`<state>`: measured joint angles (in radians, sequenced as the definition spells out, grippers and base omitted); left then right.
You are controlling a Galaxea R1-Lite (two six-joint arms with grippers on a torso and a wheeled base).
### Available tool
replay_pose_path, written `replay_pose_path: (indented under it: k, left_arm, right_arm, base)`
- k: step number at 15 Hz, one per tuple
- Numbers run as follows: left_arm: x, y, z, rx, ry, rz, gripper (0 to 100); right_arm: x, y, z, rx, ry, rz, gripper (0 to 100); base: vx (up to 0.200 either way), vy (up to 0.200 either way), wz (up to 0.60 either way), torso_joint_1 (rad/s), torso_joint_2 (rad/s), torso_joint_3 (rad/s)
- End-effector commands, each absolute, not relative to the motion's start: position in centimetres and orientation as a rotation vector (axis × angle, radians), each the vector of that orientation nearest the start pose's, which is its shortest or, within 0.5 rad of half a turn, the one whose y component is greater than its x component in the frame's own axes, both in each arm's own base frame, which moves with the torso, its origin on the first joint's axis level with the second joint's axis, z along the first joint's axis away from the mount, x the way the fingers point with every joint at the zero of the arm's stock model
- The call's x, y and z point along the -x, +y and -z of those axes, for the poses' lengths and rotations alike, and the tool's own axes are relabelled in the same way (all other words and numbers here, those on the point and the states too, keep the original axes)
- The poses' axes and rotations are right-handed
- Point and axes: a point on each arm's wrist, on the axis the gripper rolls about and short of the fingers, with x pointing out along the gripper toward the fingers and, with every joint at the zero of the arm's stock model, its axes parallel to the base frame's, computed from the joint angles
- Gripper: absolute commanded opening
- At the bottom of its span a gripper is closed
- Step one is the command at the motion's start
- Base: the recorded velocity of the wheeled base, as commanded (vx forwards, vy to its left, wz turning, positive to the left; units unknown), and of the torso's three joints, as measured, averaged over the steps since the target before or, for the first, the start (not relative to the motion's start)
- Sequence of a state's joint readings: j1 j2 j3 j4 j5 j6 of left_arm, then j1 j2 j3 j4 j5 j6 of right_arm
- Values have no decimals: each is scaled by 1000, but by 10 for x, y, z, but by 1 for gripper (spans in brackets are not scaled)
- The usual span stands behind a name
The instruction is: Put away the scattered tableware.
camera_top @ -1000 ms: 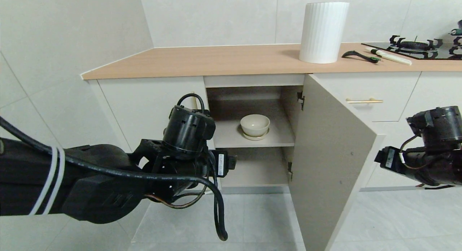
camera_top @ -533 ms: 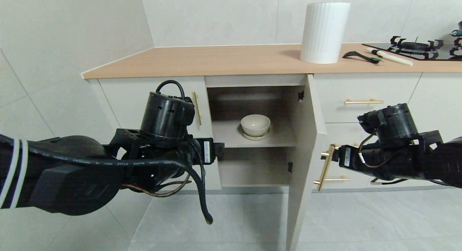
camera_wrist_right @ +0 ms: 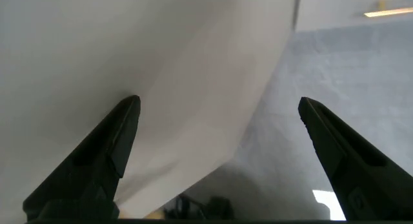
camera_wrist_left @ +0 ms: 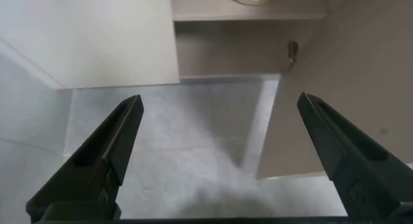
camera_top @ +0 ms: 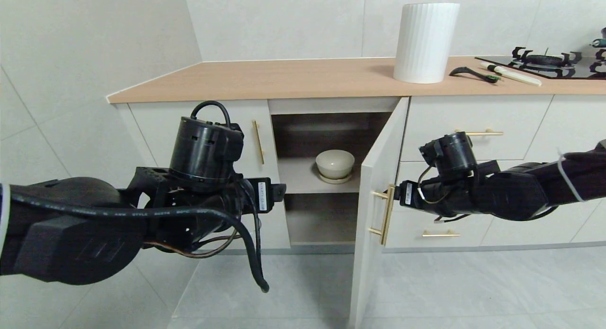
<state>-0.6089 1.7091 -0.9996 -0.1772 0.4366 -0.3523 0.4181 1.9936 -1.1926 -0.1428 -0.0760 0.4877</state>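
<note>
Pushed cabinet door [camera_top: 376, 201] from wide open to half shut over the last second, right gripper [camera_wrist_right: 219, 114] spread wide at its front, beside the brass handle [camera_top: 387, 214]. Drew left gripper [camera_wrist_left: 219, 114] back leftward, likewise spread, holding nothing. Unmoved on upper shelf [camera_top: 303, 177]: bowl [camera_top: 334, 163] on saucer [camera_top: 334, 179]. Above, wooden countertop [camera_top: 284, 78] with ribbed white canister [camera_top: 424, 42] and gas hob [camera_top: 544, 64]; below, grey tiled floor [camera_top: 307, 281].

light: bright, even, diffuse | shade: inside open beige cabinet [camera_top: 326, 130] | shadow: soft, left of tall white ribbed cylinder [camera_top: 424, 40]
</note>
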Motion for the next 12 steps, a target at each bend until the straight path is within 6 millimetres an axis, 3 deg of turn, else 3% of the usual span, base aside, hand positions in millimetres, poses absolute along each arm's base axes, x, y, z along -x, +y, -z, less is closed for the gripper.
replay_pose_path:
  k: [1,3,7,12]
  left_arm:
    - [-260,-166,-191,78,476,63,100]
    - [-260,-158,-198,62,454,52,100]
    - [-255,-140,-218,60,393,28,100]
    - [-252,-125,-236,90,334,-1,100]
  right_arm:
    - [-364,161,-116,-295,739,-154,100]
    - [-367,162,-115,-308,736,-151,100]
    - [-373,173,-117,-374,691,-165,100]
    - [-382,187,-106,-455,651,-176,100]
  base:
    - [0,0,0,0,0,0]
    - [0,0,0,0,0,0]
    - [200,0,0,2,0,5]
    - [200,0,0,2,5,0]
